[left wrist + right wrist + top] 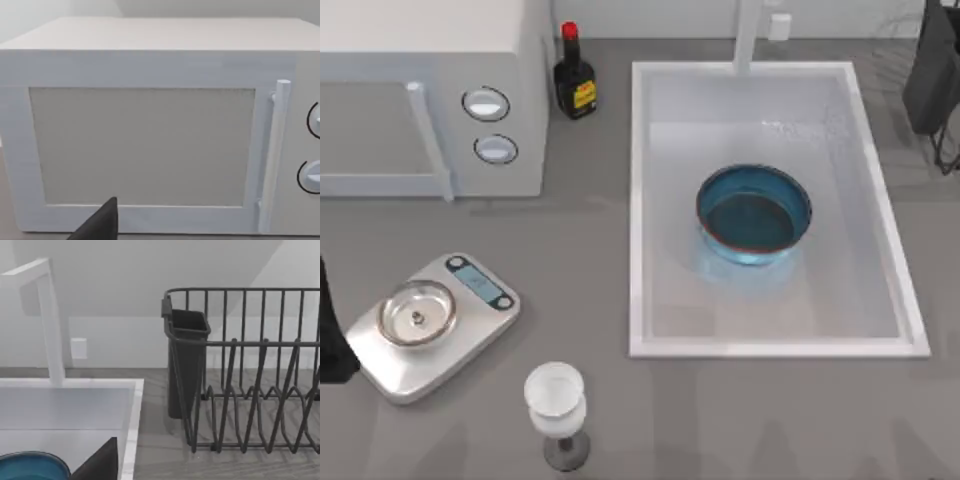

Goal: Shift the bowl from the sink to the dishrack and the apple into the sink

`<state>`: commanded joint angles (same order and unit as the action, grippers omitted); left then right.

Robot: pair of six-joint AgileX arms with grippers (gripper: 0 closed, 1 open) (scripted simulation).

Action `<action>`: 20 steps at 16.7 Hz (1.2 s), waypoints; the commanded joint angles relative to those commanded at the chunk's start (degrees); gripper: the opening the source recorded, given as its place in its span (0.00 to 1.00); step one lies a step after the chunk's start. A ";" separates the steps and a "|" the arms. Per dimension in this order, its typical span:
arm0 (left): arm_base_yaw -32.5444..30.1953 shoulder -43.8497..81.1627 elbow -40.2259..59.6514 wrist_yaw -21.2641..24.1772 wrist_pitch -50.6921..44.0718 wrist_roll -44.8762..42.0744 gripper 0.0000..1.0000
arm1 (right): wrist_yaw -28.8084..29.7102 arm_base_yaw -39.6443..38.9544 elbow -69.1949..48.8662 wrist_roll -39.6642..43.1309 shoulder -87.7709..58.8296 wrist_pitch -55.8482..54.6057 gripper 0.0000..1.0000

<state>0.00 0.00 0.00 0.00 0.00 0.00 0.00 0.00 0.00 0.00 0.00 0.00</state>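
The blue bowl (pixel 753 215) with its reddish-brown rim sits upright in the white sink (pixel 638 200), near the sink's middle. Its edge (pixel 30 467) also appears in the right wrist view, inside the sink's wall (pixel 129 430). The dark wire dishrack (pixel 240 370) stands on the counter just right of the sink, seen at the top view's upper right edge (pixel 932 70). The apple is out of view. My left arm (pixel 330 335) is parked at the table's left edge, its gripper (pixel 100 225) facing the microwave. A dark part of my right gripper (pixel 100 462) hangs near the sink's right rim.
A white microwave (pixel 430 90) fills the back left, with a dark red-capped bottle (pixel 575 75) beside it. A steel scale (pixel 430 325) with a small dish sits front left, and a white stemmed glass (pixel 557 400) stands at the front. The white tap (pixel 748 35) rises behind the sink.
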 joint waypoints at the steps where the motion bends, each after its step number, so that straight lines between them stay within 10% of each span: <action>1: 0.00 0.00 0.00 0.00 0.00 0.00 1.00 | 0.00 0.00 0.00 0.00 0.00 0.00 1.00; 9: 0.00 0.00 0.00 0.00 0.00 0.00 1.00 | 0.34 -3.23 -15.23 -2.36 -15.60 6.78 1.00; 20: 0.00 0.00 0.00 0.00 0.00 0.00 1.00 | 3.83 -14.12 -73.33 -13.14 -77.81 36.09 1.00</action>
<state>0.00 0.00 0.00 0.00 0.00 0.00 3.83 -14.12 -73.33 -13.14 -77.81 36.09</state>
